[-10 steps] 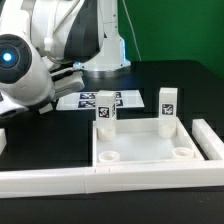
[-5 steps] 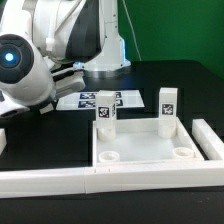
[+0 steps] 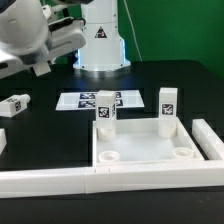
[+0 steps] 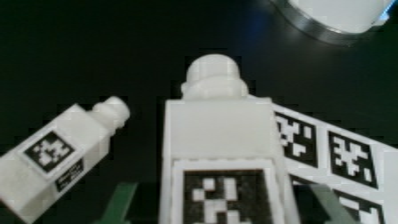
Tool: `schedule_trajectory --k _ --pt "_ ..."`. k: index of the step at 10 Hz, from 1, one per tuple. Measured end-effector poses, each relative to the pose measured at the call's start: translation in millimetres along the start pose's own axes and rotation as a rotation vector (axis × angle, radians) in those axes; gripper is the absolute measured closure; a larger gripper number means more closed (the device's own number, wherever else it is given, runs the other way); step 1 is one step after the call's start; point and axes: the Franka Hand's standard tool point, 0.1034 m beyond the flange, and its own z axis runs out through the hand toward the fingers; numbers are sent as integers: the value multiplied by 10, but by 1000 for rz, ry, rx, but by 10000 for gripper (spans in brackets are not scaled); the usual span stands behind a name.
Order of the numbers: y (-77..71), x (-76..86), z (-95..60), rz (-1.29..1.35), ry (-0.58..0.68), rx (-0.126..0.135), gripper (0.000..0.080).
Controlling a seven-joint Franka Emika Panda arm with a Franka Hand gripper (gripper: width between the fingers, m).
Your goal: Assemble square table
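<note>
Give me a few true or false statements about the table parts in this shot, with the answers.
1. The table top sits rim up. True.
2. Only one leg stands in it. False: two stand at its back corners, the first upright leg and the second upright leg.
3. The lying leg rests on the marker board. False: it lies on the black table, apart from the board.
4. The gripper grips the fourth leg. True.

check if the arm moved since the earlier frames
Yes. In the exterior view the arm has lifted toward the upper left, away from the marker board, uncovering a lying leg block at the exterior view's left.
</note>
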Motion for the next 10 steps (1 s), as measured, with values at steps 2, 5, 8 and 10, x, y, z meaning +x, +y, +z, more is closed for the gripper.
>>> schedule_trajectory --k 2,5,8,10 --pt "40 109 20 -17 52 -5 526" --pt "178 24 -641 -66 296 -9 526" --pt "215 -56 -1292 -75 460 -82 526" --pt "251 -79 -1277 -67 583 -80 526"
